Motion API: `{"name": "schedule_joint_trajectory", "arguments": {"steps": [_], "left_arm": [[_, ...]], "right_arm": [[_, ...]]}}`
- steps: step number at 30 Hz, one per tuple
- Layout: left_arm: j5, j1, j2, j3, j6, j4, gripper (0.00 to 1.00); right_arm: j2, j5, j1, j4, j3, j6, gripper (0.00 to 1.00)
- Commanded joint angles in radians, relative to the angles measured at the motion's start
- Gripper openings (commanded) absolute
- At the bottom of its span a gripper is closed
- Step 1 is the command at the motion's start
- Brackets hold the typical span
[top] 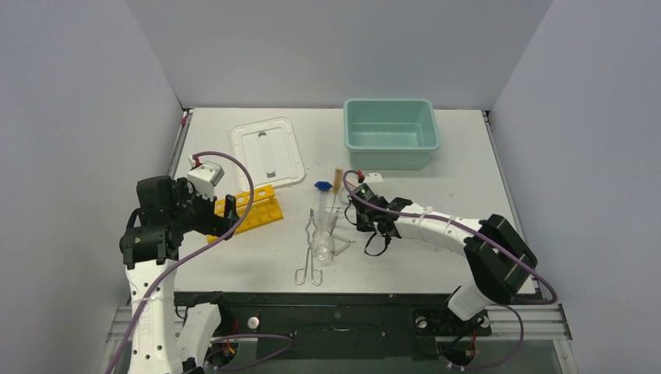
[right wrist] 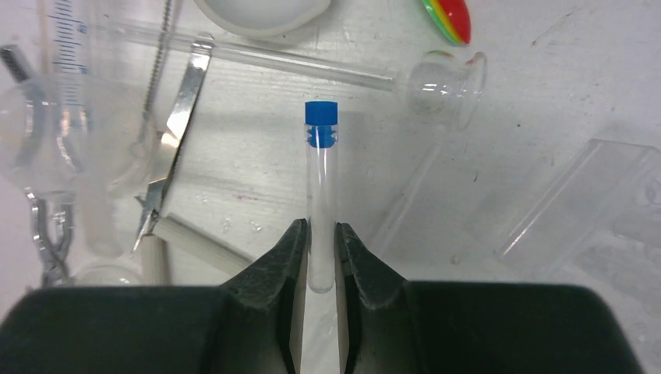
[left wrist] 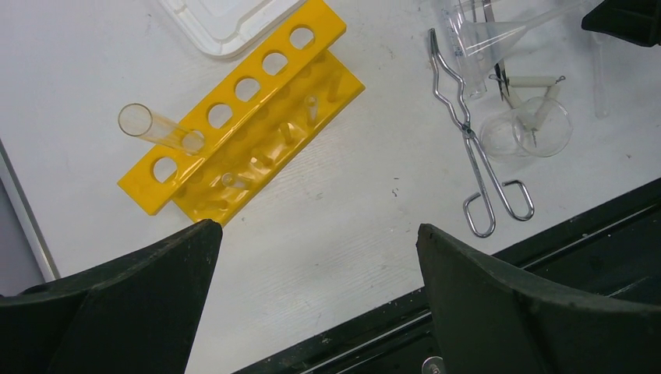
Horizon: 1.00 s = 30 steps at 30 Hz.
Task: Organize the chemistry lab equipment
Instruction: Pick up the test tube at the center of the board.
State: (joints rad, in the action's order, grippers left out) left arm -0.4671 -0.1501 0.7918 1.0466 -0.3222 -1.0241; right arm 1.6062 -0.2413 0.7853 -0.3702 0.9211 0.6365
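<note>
Two arms reach over a white desk [top: 452, 195] in the overhead view. A teal tub [top: 390, 132] sits at the back with a white lid [top: 267, 152] to its left, and a yellow rack [top: 253, 209] lies nearer the left arm. The glassware is clustered mid-desk: tongs [top: 310, 257], a beaker [top: 321, 248] and a brush [top: 337, 183]. The right fingers [top: 360, 216] are down at the right edge of this cluster. The left fingers [top: 222, 222] hang above the rack's near end.

From the left wrist, the left fingers [left wrist: 179, 265] are spread wide and hold nothing. Below them the rack carries one glass tube [left wrist: 156, 128], leaning in a hole near its end. The tongs and beaker lie well apart to the right.

From the right wrist, the right fingers [right wrist: 295, 249] have closed up against both sides of a blue-capped tube [right wrist: 321, 179]. They pinch it near its rounded bottom end, and the cap points away from them. Whether the tube is lifted off the desk or resting on it, I cannot tell. Tweezers [right wrist: 175, 140] lie just to its left, and a stemmed glass piece [right wrist: 444, 78] lies beyond the cap.

The tube is probably light, thin-walled and slick, so it could crack under a hard squeeze or slip and swivel under a loose one. Held this far toward the bottom, the capped end may droop. A moderate grip nearer the middle of the tube would likely carry it more steadily.
</note>
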Motion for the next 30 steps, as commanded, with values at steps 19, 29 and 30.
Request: {"name": "schedule_joint_trajectory", "arguments": {"steps": [19, 29, 30], "left_arm": [[-0.545, 0.045, -0.027, 0.092, 0.053, 0.025, 0.97], [-0.588, 0.08, -0.076, 0.035, 0.102, 0.098, 0.97], [-0.596, 0.08, -0.079, 0.027, 0.111, 0.114, 0.98]], "right_arm": [[-0.303, -0.283, 0.439, 0.334, 0.191, 0.112, 0.0], [-0.216, -0.35, 0.511, 0.658, 0.199, 0.233, 0.0], [-0.196, -0.328, 0.512, 0.665, 0.209, 0.244, 0.0]]}}
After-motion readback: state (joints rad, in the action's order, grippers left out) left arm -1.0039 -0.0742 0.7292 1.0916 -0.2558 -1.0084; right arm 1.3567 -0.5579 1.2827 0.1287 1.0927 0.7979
